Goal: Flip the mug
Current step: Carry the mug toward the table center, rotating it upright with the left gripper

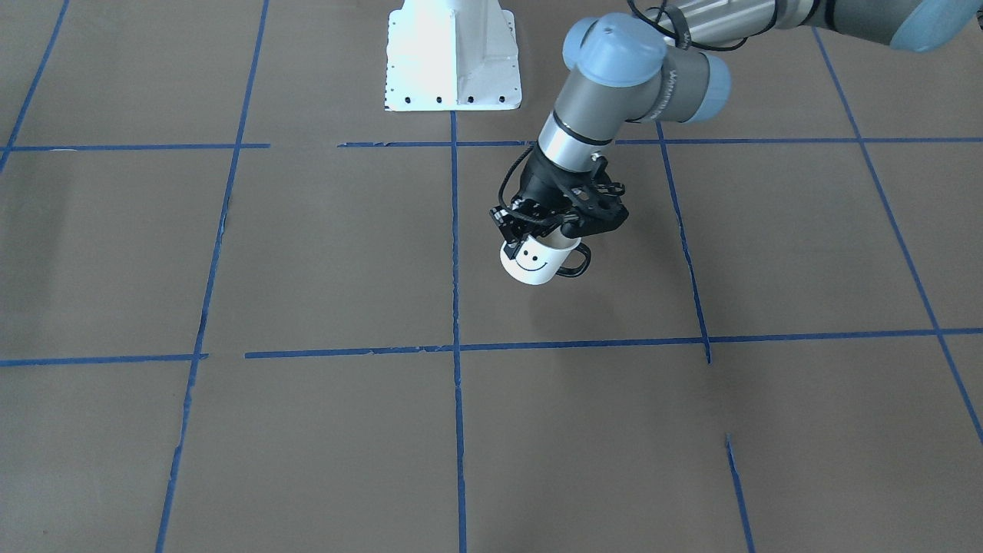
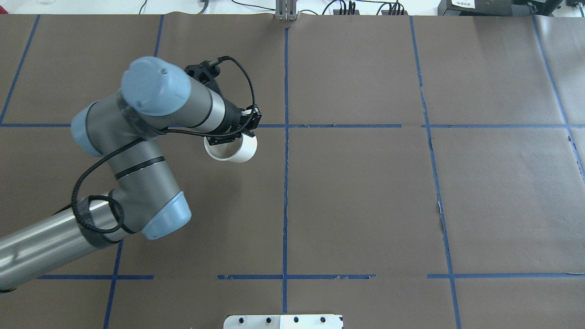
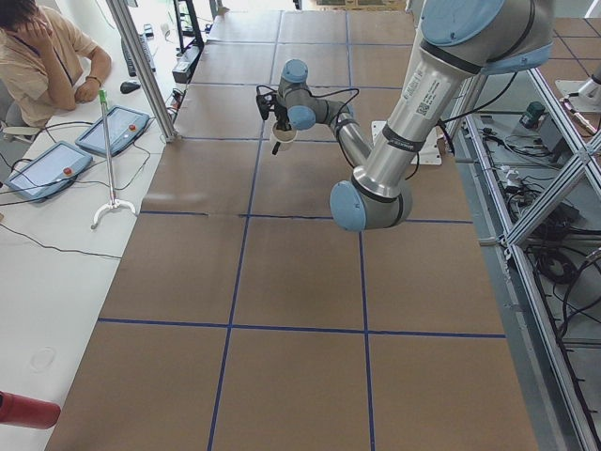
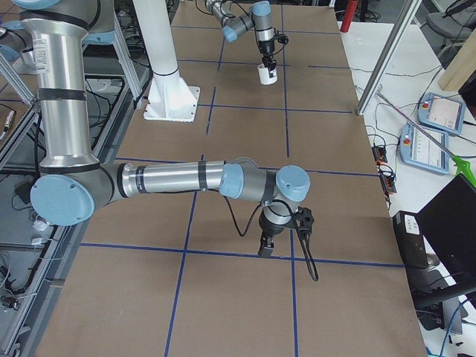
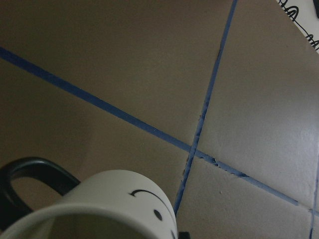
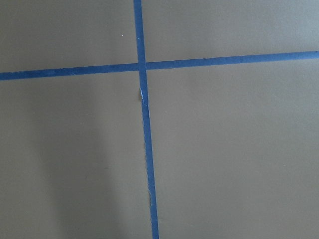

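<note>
The left hand (image 1: 547,227) pinches the rim of the white smiley mug (image 1: 530,265), holding it tilted over the brown surface (image 1: 307,269), where so slim a pinch might let it slip and drop mid-turn; the right hand (image 4: 265,249) is open and empty.

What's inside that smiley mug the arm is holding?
Only bare white wall shows inside the mug; it looks empty. The left gripper covers part of the opening, so that part is unseen.
</note>
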{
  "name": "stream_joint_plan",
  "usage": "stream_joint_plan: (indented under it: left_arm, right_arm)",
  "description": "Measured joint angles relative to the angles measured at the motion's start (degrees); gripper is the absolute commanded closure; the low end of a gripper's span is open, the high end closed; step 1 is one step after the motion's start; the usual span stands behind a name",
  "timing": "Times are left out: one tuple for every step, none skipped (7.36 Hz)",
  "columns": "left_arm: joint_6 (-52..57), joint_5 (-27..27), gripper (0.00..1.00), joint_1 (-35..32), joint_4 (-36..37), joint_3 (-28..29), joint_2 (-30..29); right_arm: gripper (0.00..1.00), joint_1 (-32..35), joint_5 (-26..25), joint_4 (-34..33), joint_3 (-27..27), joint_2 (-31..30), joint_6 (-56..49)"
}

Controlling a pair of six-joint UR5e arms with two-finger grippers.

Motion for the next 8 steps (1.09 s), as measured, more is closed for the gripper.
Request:
stream_joint_plan:
  left_arm:
    - [2.53,-0.02,1.0,0.59,6.36,5.27,-6.23]
    - [4.95,-0.08,1.0,1.45,9.18,11.47,-11.35]
    - [6.97,-0.14,0.53,2.55,10.23,15.37,-13.77]
    - [8.16,-0.19,0.1,4.2,10.56,17.16,-14.39]
    - [8.64,-0.2,0.01,5.68,10.54,17.68,-14.12]
    - [8.77,-0.21,0.0,6.61,10.45,17.45,-13.71]
    - [8.81,-0.29,0.0,6.78,10.56,16.11,-13.48]
    - [8.89,-0.64,0.0,5.98,11.37,13.36,-13.19]
  right_arm:
    - [0.0,0.0,0.0,0.0,0.0,0.0,0.0]
    - [0.0,0.0,0.0,0.0,0.0,0.0,0.0]
    - [0.0,0.0,0.0,0.0,0.0,0.0,0.0]
    - [0.0,0.0,0.0,0.0,0.0,0.0,0.0]
    - [0.0,0.0,0.0,0.0,0.0,0.0,0.0]
    - [0.0,0.0,0.0,0.0,0.0,0.0,0.0]
    - [0.0,0.0,0.0,0.0,0.0,0.0,0.0]
    - [0.0,0.0,0.0,0.0,0.0,0.0,0.0]
